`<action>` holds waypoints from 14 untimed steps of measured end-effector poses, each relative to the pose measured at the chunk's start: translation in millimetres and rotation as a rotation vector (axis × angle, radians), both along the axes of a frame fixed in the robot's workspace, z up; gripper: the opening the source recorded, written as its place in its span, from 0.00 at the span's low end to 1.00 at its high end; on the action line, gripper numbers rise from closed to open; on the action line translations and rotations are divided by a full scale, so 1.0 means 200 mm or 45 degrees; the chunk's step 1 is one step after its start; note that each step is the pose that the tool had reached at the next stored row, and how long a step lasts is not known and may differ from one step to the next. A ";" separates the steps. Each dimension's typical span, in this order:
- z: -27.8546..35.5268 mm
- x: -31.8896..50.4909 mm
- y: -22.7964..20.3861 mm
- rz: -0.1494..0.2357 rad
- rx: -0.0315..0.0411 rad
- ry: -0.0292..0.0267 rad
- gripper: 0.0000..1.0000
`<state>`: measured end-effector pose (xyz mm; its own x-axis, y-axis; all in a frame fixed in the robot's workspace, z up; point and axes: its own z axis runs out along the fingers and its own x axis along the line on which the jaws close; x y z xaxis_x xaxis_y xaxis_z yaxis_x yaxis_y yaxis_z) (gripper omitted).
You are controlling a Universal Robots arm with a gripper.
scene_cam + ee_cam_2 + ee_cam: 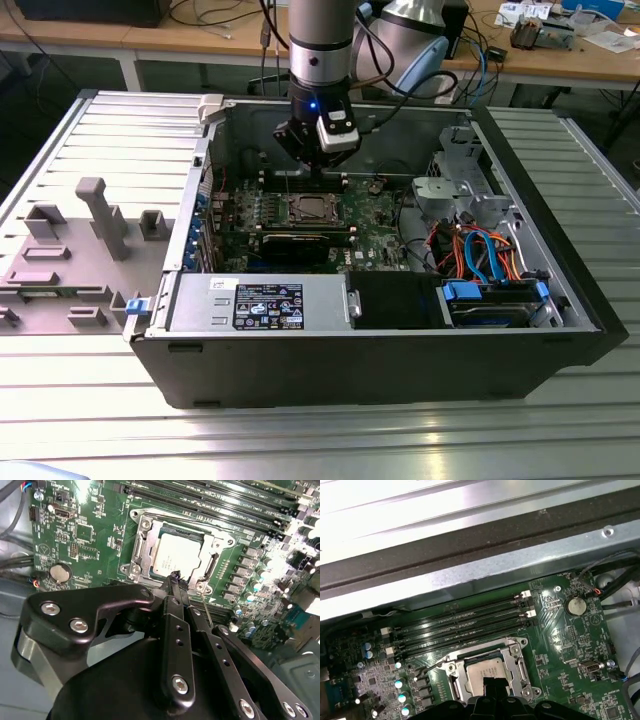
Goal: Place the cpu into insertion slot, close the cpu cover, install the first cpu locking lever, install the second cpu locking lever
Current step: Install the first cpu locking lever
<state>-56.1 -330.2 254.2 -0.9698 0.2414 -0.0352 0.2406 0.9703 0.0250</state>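
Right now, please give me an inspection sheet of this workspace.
Surface: ribbed aluminium table, carrying the open black computer case.
Job's things: small silver-grey square cpu seated in the metal-rimmed insertion slot; thin silvery cpu cover lying flat over it.
Clutter: grey plastic fixtures on the table, exterior view's left.
Gripper: black gripper shut, tip at the cover's edge; contact unclear.
Cables: orange and blue cables inside the case, exterior view's right.
Surroundings: wooden benches behind.
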 end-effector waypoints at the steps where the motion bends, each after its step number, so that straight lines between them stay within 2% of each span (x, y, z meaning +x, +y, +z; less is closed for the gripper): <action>1: 0.000 0.000 0.000 0.006 -0.0001 0.0001 0.11; 14: 0.000 0.000 0.000 0.008 0.0000 0.0001 0.11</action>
<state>-56.2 -330.2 254.3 -0.9714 0.2349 -0.0351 0.2342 0.9719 0.0250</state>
